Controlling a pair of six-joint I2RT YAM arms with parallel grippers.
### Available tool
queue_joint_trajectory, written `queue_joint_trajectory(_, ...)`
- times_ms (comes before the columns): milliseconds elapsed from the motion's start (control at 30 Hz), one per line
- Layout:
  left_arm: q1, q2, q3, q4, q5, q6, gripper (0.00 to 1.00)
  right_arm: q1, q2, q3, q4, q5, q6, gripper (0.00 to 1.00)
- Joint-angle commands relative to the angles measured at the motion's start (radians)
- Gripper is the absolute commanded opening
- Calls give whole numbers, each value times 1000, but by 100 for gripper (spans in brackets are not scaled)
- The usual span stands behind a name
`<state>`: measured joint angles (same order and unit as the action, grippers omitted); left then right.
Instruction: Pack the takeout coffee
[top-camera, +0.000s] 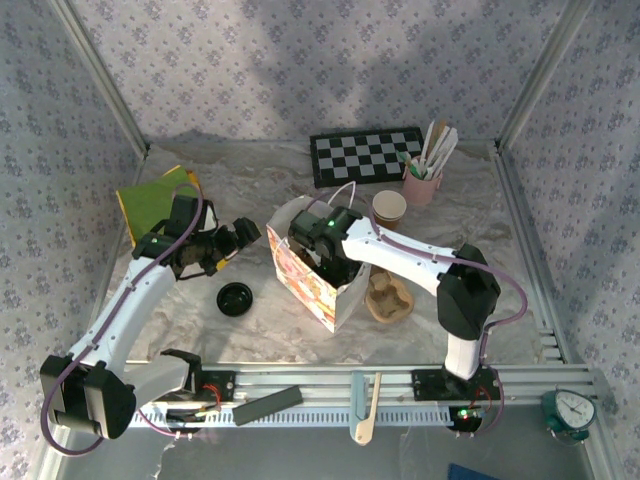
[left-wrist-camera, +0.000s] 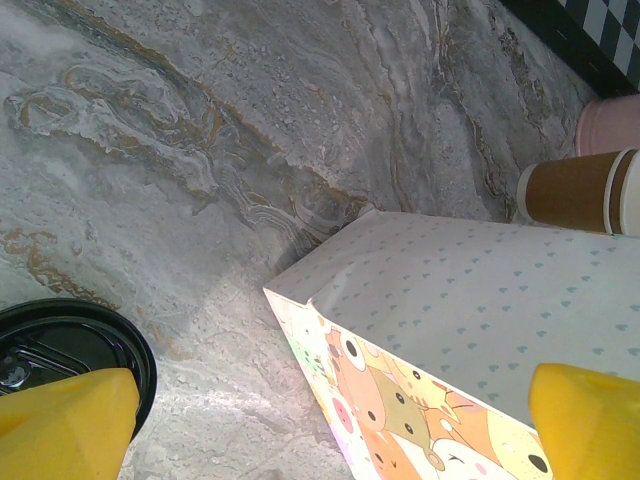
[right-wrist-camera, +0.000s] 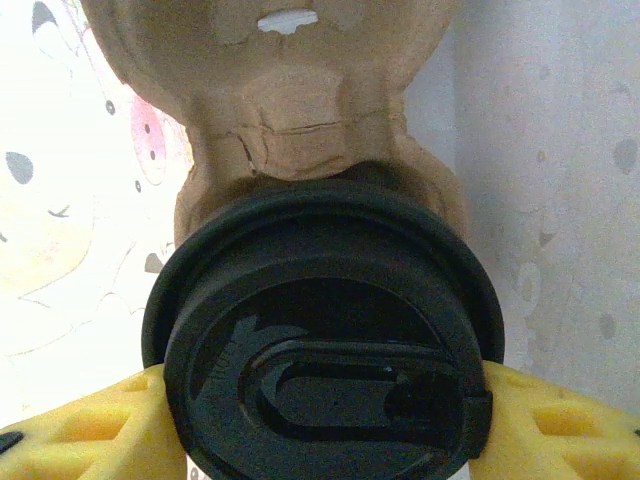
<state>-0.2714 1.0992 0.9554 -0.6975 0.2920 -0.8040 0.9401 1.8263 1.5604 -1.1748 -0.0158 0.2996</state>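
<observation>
Yellow fingers of the right gripper clasp the takeout coffee low inside the gift bag, close to a pulp tray, while the left gripper hangs wide open alongside; letting go off-centre of a tray well could tip the cup and spill.

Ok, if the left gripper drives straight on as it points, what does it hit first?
Probably the paper bag: the open left gripper points at its near corner. How far off is hard to judge.
</observation>
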Motion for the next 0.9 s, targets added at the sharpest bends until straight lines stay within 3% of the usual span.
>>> queue_joint_trajectory(0,-8,-15,32,-12,3,2,100,-5,54,-19,-6,-3,14,59)
queue_joint_trajectory(867,-8,-15,35,-18,-4,4,100,-10,50,-33,3,-6,16,59)
